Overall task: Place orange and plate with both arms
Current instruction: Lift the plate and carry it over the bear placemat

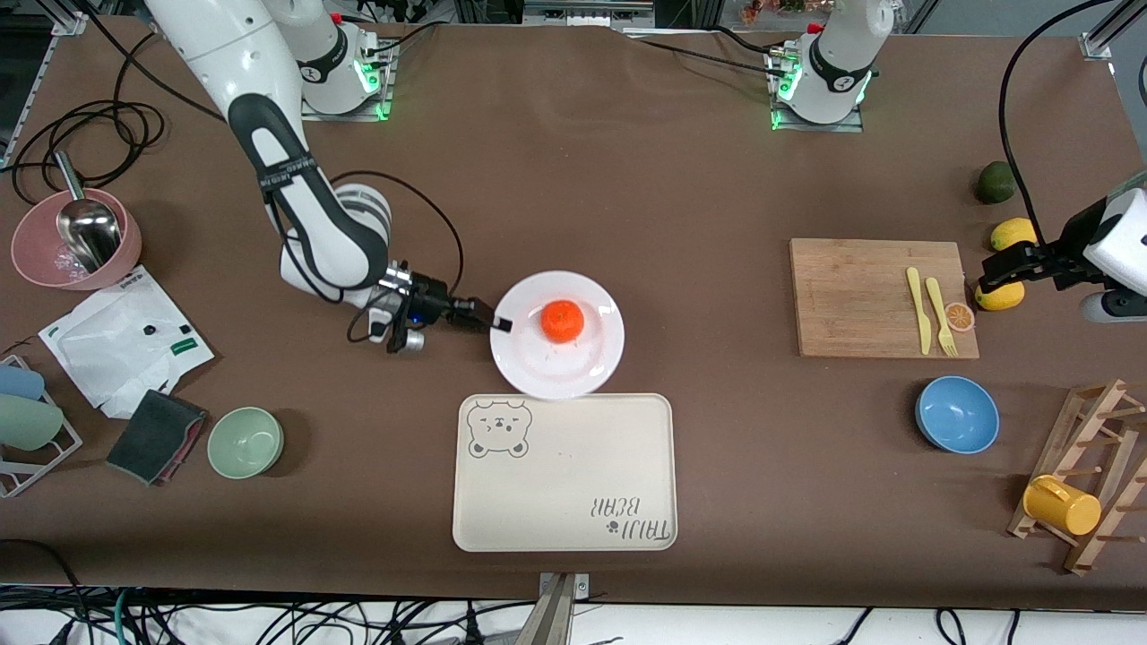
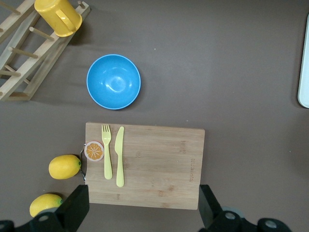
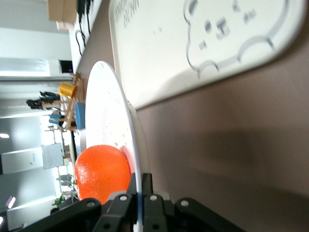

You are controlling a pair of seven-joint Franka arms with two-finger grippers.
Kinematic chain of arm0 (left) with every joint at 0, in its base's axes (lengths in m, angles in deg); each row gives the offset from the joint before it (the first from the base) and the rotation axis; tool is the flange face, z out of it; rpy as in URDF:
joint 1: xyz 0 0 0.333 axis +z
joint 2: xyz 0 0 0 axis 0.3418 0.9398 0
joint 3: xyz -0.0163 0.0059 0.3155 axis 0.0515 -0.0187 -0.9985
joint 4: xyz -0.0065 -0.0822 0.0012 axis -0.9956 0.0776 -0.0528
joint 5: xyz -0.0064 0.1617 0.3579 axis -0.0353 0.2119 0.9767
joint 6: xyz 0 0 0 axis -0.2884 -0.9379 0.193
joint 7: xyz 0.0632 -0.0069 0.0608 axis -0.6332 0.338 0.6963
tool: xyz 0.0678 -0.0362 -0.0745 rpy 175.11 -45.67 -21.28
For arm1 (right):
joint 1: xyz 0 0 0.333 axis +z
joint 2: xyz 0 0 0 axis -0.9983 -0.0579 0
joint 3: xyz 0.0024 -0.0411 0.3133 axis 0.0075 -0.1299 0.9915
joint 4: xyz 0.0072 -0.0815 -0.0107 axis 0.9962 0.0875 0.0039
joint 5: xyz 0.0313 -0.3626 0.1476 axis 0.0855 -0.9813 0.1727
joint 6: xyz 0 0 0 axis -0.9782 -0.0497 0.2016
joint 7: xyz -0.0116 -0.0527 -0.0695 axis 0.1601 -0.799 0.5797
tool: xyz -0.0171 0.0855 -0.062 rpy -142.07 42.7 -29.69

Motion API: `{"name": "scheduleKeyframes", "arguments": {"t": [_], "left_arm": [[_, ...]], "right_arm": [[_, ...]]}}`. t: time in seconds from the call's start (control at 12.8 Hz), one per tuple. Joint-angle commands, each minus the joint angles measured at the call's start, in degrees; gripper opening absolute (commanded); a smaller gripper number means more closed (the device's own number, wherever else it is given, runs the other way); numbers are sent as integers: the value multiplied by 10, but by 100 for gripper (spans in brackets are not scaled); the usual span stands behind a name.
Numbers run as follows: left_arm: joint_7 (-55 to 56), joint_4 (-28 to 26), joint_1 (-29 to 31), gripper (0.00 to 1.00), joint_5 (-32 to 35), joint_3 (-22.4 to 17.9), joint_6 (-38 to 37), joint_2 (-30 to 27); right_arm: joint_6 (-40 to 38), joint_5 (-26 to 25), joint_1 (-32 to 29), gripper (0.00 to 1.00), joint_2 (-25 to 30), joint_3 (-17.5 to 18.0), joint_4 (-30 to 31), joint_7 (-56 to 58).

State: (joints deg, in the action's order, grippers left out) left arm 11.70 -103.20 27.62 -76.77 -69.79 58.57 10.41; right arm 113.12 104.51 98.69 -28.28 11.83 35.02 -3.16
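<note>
The white plate (image 1: 573, 372) is held above mid-table with the orange (image 1: 562, 321) resting in its middle. Its edge nearest the front camera overlaps the rim of the bear-print tray (image 1: 564, 475). My right gripper (image 1: 498, 323) is shut on the plate's rim at the right arm's end. In the right wrist view the fingers (image 3: 159, 193) pinch the thin rim of the plate (image 3: 104, 121), with the orange (image 3: 101, 171) just past them. My left gripper (image 1: 986, 273) waits open above the cutting board's edge (image 2: 145, 188), with nothing between its fingers (image 2: 77, 208).
The cutting board (image 1: 860, 296) carries a yellow fork, a knife and an orange slice (image 1: 960, 316). Two lemons (image 1: 1013, 233) and a dark green fruit (image 1: 995, 182) lie beside it. Around stand a blue bowl (image 1: 957, 414), a green bowl (image 1: 245, 441), a pink bowl (image 1: 36, 260) and a rack holding a yellow mug (image 1: 1062, 504).
</note>
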Motion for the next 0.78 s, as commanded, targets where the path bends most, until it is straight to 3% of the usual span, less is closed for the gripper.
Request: {"name": "scheduleKeyframes", "arguments": {"t": [0.0,0.16,0.31,0.55,0.7], "left_arm": [[-13,15,3,100,-6,1,-6,6],[-13,15,3,100,-6,1,-6,6],[-13,15,3,100,-6,1,-6,6],[-13,15,3,100,-6,1,-6,6],[-13,14,3,100,-6,1,-6,6]], "right_arm": [[4,-54,-1,0,-108,5,-159,-92],[3,-137,-2,0,-161,4,-249,-185],[2,-184,0,0,-211,4,-334,-259],[1,-208,6,0,-282,3,-439,-294],[2,-213,6,0,-315,2,-474,-293]]}}
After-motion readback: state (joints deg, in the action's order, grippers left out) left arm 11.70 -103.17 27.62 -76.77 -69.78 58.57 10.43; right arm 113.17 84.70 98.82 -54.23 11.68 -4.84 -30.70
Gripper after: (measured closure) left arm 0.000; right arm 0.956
